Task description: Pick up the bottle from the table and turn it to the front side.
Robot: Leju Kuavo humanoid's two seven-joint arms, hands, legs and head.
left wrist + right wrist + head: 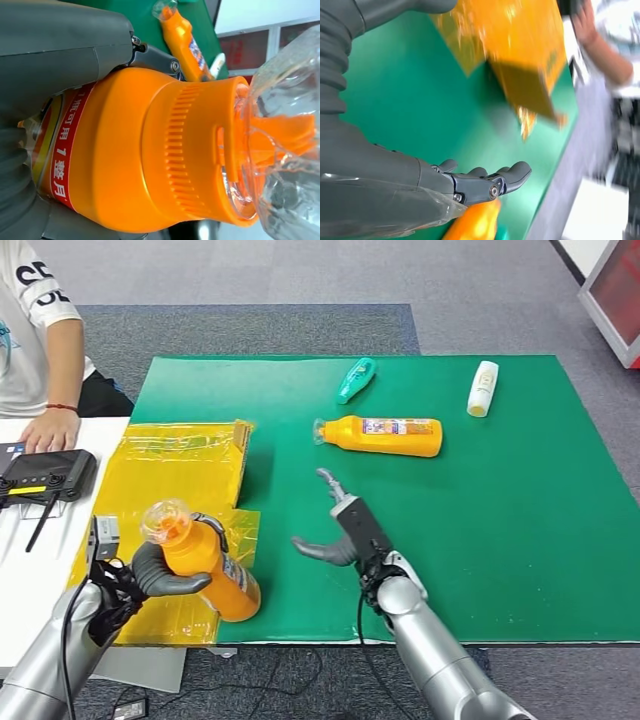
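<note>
My left hand grips an orange bottle with a clear cap, held tilted above the table's front left corner. Up close in the left wrist view, the orange bottle shows a red label with white characters and its clear cap. My right hand hovers open over the green mat, fingers spread, holding nothing; its fingers stretch out over the mat in the right wrist view. A second orange bottle lies on its side farther back on the mat.
A yellow taped box sits at the left of the mat. A teal bottle and a white bottle lie at the back. A person sits at far left, hand by a black controller on a white table.
</note>
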